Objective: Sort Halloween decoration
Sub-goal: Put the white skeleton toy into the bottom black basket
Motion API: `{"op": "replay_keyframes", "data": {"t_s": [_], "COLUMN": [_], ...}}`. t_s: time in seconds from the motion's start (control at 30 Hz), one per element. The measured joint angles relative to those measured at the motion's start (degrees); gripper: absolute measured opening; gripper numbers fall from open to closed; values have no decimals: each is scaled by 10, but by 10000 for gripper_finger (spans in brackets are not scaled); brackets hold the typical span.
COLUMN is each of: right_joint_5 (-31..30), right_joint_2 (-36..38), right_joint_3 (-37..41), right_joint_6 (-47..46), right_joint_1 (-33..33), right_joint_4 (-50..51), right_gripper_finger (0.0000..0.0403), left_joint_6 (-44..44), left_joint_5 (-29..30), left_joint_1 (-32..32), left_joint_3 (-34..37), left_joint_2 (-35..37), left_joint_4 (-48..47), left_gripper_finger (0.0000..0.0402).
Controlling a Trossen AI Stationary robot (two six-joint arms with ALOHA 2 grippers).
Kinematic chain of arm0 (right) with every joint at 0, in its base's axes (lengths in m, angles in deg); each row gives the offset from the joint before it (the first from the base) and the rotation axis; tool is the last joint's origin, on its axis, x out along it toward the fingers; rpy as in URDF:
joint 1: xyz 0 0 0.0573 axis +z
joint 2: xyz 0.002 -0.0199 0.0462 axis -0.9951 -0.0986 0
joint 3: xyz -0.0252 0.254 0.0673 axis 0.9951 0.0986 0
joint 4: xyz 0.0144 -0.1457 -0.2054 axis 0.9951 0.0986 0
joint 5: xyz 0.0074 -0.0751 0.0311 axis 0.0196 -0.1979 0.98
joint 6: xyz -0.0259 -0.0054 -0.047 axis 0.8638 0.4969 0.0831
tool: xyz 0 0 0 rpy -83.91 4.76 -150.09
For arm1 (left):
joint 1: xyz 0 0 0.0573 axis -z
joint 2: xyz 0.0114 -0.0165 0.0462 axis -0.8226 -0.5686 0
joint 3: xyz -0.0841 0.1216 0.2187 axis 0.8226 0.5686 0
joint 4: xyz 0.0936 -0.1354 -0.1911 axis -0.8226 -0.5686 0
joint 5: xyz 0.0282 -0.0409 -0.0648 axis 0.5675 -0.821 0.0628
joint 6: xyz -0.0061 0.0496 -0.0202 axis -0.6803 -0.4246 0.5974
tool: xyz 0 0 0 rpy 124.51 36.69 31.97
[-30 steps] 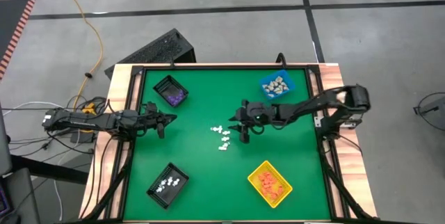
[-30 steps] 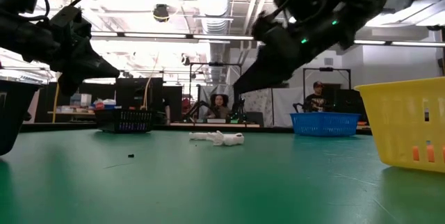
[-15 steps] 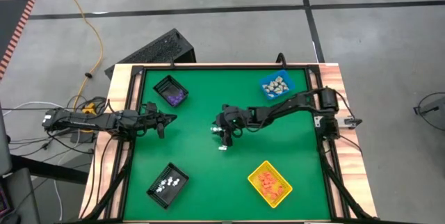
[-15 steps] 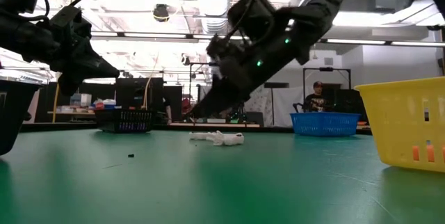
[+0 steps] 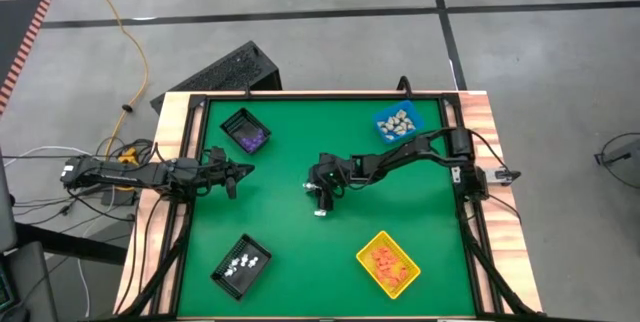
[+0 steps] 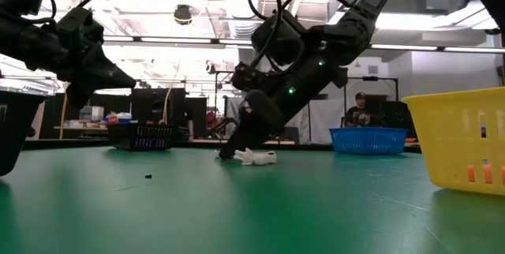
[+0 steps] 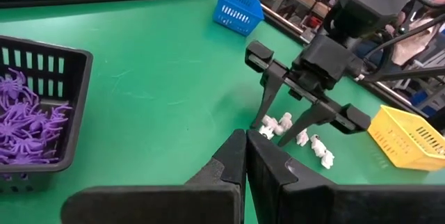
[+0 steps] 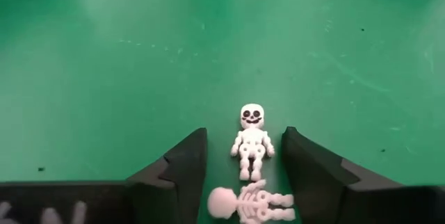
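Right gripper (image 8: pixel 245 175) jaws open, straddling a white skeleton (image 8: pixel 252 139) lying flat on the green tabletop (image 8: pixel 139 57); skeleton sits between the two fingers, touching neither as far as shown. A second white skeleton (image 8: pixel 250 202) lies crosswise just behind it, deeper between the jaws. In the low view the right gripper (image 6: pixel 230 153) is tilted down with tips at the tabletop, right at the white pieces (image 6: pixel 254 157). In the high view it is near the table centre (image 5: pixel 318 200), with one more white piece (image 5: pixel 320 213) just beside it.

Left gripper (image 7: pixel 245 156) jaws closed, empty, hanging above the left edge of the tabletop (image 5: pixel 232 174), well apart from the white pieces.

Bins around: black bin with purple spiders (image 5: pixel 246 131) far left, blue bin with beige pieces (image 5: pixel 399 122) far right, black bin with white pieces (image 5: pixel 241 264) near left, yellow bin with orange pieces (image 5: pixel 388 263) near right.

Person (image 6: pixel 360 112) in the room behind the table.
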Motion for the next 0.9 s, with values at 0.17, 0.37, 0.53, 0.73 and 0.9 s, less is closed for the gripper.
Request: {"op": "replay_keyframes", "data": {"t_s": [0.17, 0.37, 0.53, 0.73, 0.9], "right_joint_5": [-13, -15, 12, 27, 29], "right_joint_2": [-1, -1, 4, 12, 12], "right_joint_3": [0, 0, -3, -60, -122], "right_joint_6": [-22, -62, -73, -50, -13], "right_joint_1": [0, -2, -4, 3, 21], "right_joint_4": [2, 5, -5, -2, 1], "right_gripper_finger": [139, 50, 37, 36, 36], "left_joint_6": [0, 0, 0, 0, 1], "left_joint_5": [3, 3, 4, 5, 2], "left_joint_1": [0, 0, 0, 0, 0], "left_joint_3": [0, 0, 0, 0, 0], "left_joint_2": [0, 0, 0, 0, 0], "left_joint_4": [0, 0, 0, 0, 0], "left_gripper_finger": [0, 0, 0, 0, 0]}}
